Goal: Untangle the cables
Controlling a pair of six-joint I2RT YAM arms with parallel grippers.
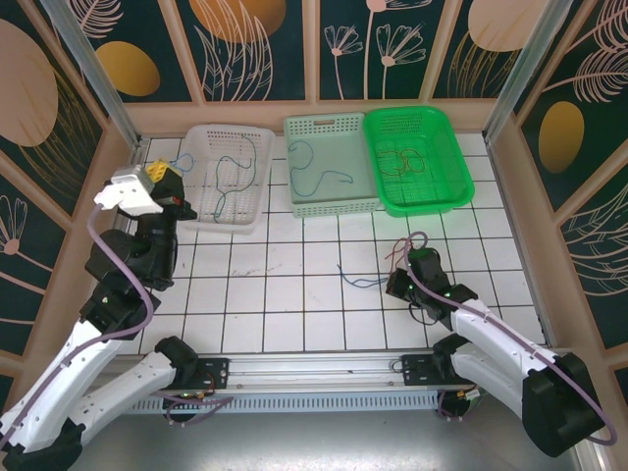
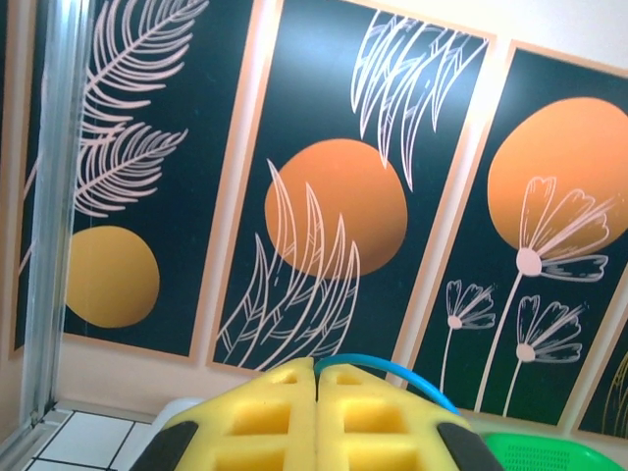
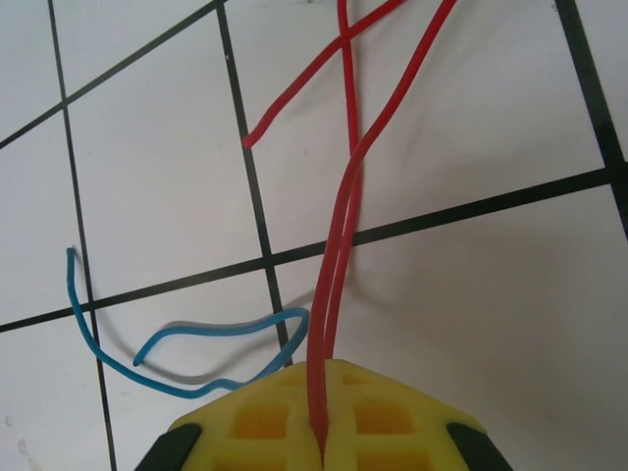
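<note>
While the right gripper (image 3: 321,417) sits low over the tiled table (image 1: 294,304), its yellow pads (image 3: 245,422) are pressed together on a red cable (image 3: 339,245). The cable's doubled length rises from the seam and runs away across the grid lines, crossing another red run farther out. A blue cable (image 3: 186,378) lies loose on the tile just beside the pads, one loop reaching their edge; whether it touches them cannot be told. From above, that blue cable rests on the table just left of the right gripper, well short of the baskets.

Three baskets line the far edge. The white basket (image 1: 232,130), on the left, holds greenish strands (image 1: 235,162) curling over its floor. The pale green basket (image 1: 324,122), in the middle, holds a blue strand (image 1: 309,175). Set against it on the right, the bright green basket (image 1: 407,111) holds a red and dark tangle (image 1: 407,162).

The left gripper (image 1: 162,179) hangs raised beside the near-left corner of the white basket. In its wrist view the pads meet with no gap, and a blue strand (image 2: 392,371) arches out from the top of their seam toward the right.
</note>
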